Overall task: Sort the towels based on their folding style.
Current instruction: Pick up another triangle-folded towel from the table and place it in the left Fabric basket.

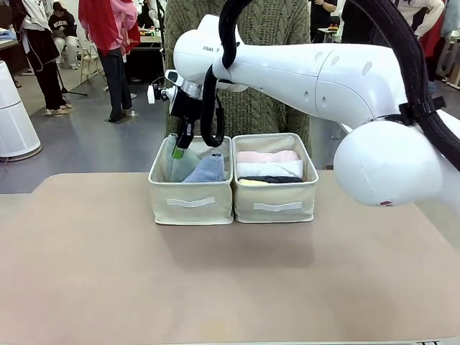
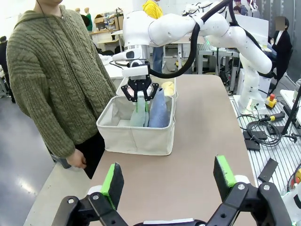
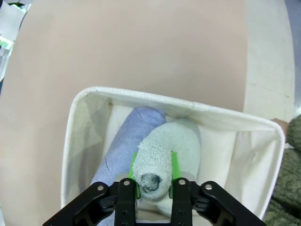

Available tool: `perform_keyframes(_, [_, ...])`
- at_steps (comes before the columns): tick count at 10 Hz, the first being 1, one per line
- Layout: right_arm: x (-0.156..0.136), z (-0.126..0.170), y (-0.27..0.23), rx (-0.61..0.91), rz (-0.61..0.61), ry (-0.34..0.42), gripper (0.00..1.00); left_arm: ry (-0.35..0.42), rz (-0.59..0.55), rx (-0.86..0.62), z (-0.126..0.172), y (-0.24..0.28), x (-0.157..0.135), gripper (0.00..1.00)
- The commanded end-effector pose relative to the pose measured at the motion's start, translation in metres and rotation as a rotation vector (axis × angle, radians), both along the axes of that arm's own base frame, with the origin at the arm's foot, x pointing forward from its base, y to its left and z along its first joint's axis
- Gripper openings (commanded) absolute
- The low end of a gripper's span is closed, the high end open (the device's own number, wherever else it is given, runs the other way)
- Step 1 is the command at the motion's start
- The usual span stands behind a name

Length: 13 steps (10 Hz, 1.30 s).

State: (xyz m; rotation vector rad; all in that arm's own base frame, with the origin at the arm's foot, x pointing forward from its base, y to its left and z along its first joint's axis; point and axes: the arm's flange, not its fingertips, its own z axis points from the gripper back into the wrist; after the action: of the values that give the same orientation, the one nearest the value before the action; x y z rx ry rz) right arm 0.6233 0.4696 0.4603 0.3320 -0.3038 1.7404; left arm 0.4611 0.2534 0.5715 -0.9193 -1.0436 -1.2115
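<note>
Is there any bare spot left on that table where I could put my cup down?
Yes: the wide tabletop in front of the two bins is bare. There is also some room in the left bin, where the right gripper works, but the right bin is stacked full.

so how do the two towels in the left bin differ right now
The pale mint-green cone sits between the right gripper pads, while the lavender-blue cone stands free beside it. The pale one looks greenish-white and fluffy; the lavender one is darker, bluer and smoother. Both are tall cones in the same beige bin, touching each other.
</note>
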Motion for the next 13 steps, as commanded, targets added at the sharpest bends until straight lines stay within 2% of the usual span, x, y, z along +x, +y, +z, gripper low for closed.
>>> perform_keyframes(1, [0.0158, 0.0074, 0.0117, -0.024, -0.015, 0.006, 1.00, -0.001, 0.011, 0.004, 0.0001, -0.0006, -0.0023, 1.00])
perform_keyframes(13, [0.0147, 0.0119, 0.0089, -0.031, -0.033, 0.007, 1.00, -0.001, 0.011, 0.004, 0.0001, -0.0006, -0.0023, 1.00])
